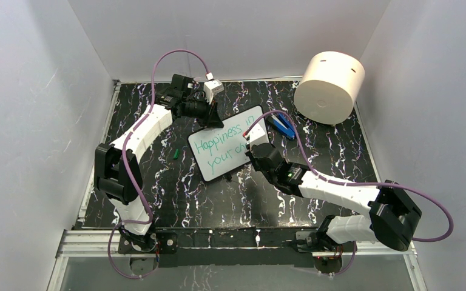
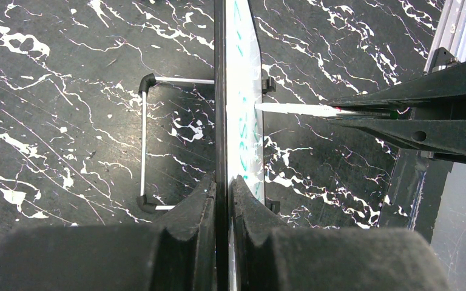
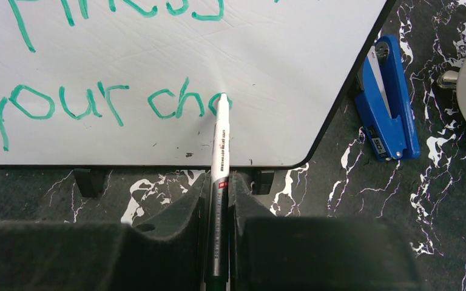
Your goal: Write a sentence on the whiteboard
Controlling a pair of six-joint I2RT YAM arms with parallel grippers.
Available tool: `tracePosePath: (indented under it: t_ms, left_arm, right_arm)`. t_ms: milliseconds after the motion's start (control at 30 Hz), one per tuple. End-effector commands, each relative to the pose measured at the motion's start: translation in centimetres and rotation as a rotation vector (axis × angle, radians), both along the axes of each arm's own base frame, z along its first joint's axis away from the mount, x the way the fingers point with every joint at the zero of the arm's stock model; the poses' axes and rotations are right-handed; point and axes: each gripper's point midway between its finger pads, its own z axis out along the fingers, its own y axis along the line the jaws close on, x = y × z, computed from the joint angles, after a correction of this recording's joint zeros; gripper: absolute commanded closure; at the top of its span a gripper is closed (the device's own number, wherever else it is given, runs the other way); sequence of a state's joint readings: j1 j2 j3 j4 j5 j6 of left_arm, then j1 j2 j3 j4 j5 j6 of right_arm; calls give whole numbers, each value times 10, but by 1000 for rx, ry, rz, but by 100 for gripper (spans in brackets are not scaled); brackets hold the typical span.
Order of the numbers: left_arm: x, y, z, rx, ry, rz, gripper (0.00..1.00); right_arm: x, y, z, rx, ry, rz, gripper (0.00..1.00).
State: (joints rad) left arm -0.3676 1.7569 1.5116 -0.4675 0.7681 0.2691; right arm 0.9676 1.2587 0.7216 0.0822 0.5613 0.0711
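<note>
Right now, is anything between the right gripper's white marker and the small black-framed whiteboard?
Nothing visible. The white marker held in the right gripper has its tip at the small black-framed whiteboard, beside the teal lettering.

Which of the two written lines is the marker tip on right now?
The lower line, the one starting "your": the marker in the right gripper touches its last letters. The upper "Happiness" line sits above the tip.

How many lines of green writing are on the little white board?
2. The upper line, starting "Happiness", runs across the whiteboard's top. The lower line, starting "your", sits below, ending at the marker in the right gripper. That gripper may hide some letters.
</note>
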Motion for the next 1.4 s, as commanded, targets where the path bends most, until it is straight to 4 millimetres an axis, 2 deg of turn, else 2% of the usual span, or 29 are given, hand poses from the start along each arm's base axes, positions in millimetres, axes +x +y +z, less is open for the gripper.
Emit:
tracePosePath:
  t_ms: [0,367,1033,1367]
  left_arm:
    - [-30,7,-42,97,148,-35,100]
    - [-30,8,-42,100,148,-33,100]
    - [-30,8,-42,100,146,-33,100]
    - [-30,7,-42,99,146,-32,100]
  right_arm:
    - [10,7,17,51,-39,-9,100]
    - [6,-6,0,16,8,-39,100]
    - [-5,-3,-19,7,80,-7,100]
    - [-7,3,-14,45,82,20,100]
